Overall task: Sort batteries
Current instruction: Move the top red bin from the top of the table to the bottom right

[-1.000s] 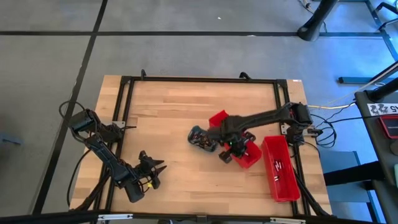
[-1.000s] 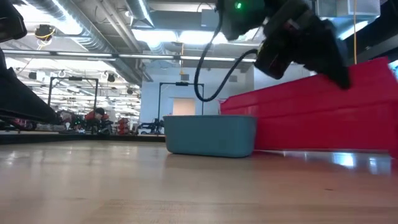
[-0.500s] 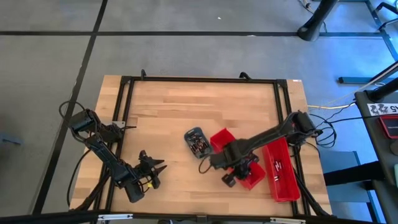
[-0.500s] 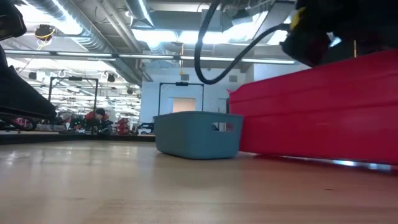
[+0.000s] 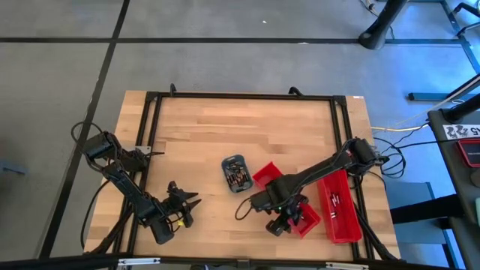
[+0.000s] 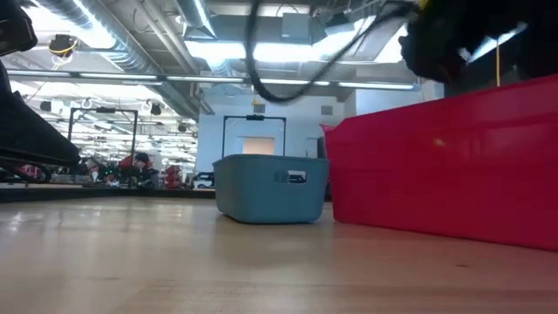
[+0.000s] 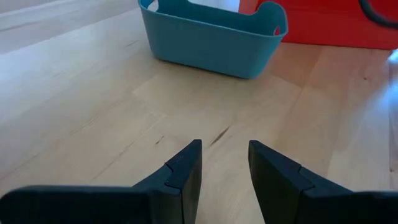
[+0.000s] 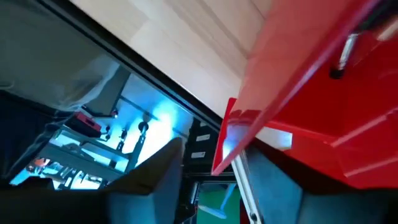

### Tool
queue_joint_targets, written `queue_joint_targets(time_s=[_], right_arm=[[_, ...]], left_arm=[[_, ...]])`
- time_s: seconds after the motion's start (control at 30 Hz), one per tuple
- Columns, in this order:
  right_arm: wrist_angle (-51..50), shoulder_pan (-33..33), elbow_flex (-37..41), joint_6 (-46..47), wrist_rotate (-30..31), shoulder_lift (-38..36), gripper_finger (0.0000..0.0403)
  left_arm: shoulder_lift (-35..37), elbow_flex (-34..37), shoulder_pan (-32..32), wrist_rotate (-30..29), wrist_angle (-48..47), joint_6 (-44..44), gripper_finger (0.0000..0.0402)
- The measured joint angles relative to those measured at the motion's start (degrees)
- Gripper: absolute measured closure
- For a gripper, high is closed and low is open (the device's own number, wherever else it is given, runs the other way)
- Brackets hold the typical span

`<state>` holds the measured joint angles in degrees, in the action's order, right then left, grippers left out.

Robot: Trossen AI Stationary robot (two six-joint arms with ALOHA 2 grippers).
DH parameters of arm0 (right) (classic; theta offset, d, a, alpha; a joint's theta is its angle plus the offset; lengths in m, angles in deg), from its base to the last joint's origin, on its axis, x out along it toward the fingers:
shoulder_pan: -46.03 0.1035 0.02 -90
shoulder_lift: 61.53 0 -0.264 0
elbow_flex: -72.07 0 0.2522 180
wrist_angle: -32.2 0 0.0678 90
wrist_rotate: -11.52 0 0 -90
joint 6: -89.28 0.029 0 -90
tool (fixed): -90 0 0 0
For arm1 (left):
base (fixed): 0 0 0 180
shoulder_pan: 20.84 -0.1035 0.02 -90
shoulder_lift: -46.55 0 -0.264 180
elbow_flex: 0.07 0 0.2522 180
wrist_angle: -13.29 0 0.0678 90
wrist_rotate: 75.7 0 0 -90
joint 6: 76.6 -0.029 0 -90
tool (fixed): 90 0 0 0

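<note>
Right gripper (image 5: 283, 223) over red bin (image 5: 264, 174) — batteries (image 5: 237, 174) nearby.

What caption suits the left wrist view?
Open left claw above bare wood, facing a blue tray.

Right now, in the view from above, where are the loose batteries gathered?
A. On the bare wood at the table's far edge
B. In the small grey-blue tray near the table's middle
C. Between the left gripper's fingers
B: the high view shows the batteries lying in a cluster inside the grey-blue tray, with the left gripper apart from it.
</note>
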<state>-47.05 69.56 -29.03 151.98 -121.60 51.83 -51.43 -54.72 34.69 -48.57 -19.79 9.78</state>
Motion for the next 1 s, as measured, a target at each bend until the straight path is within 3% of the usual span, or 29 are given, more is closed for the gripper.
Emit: queue_joint_targets(time_s=[0.2,0.4,0.7,1.0], right_arm=[[-3.59,-0.77,-6.29,-1.59,1.62,0.00,0.0178],[-8.63,-0.65,-12.21,-2.66,1.60,0.00,0.0173],[-16.07,-0.67,-19.24,-8.67,6.22,0.02,0.0173],[-15.07,-1.27,-23.75,-20.83,21.85,0.00,0.0173]], left_arm=[[-0.01,0.00,0.00,0.00,0.20,0.12,0.0281],[0.00,0.00,0.00,0.01,0.51,0.14,0.0281],[0.00,0.00,0.00,0.02,0.51,0.16,0.0281],[0.00,0.00,-0.13,0.02,0.49,0.16,0.0281]])
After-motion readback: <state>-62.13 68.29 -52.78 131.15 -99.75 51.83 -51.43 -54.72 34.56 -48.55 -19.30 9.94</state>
